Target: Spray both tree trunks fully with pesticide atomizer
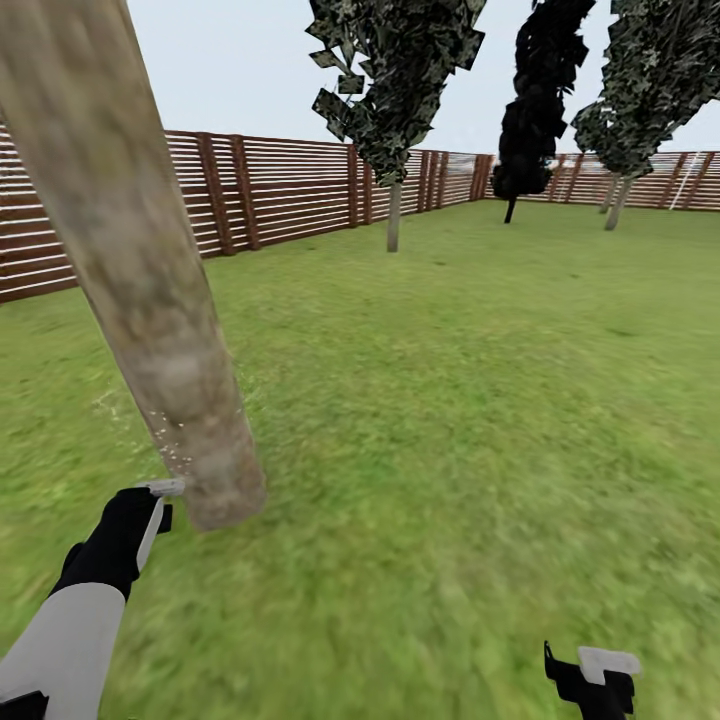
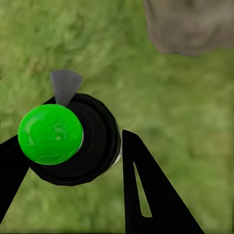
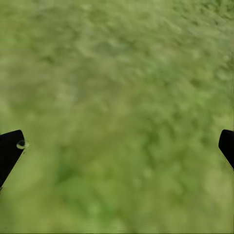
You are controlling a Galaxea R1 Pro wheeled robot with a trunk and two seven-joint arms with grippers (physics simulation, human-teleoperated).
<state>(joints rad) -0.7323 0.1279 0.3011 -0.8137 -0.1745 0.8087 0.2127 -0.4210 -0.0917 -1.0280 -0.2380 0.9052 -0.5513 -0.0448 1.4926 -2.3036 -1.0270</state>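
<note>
A thick, mottled grey-beige tree trunk (image 1: pixel 150 300) leans up from the grass at the left. Its base (image 2: pixel 187 24) is close to my left hand. My left gripper (image 1: pixel 148 508) is shut on the pesticide atomizer (image 2: pixel 83 141), a dark round bottle with a green top. Black fingers (image 2: pixel 146 190) press on both sides of it. Its grey spray head (image 1: pixel 165 488) points at the trunk's foot, where white specks (image 1: pixel 172 452) dot the bark. A second tree (image 1: pixel 393 215) with a thin pale trunk stands far back. My right gripper (image 1: pixel 592 678) hangs open over the grass (image 3: pixel 117 97).
A brown slatted wooden fence (image 1: pixel 280 190) runs along the left and back of the lawn. A dark narrow conifer (image 1: pixel 530 120) and another leafy tree (image 1: pixel 640 90) stand at the far right. Open lawn (image 1: pixel 470 400) lies ahead and to the right.
</note>
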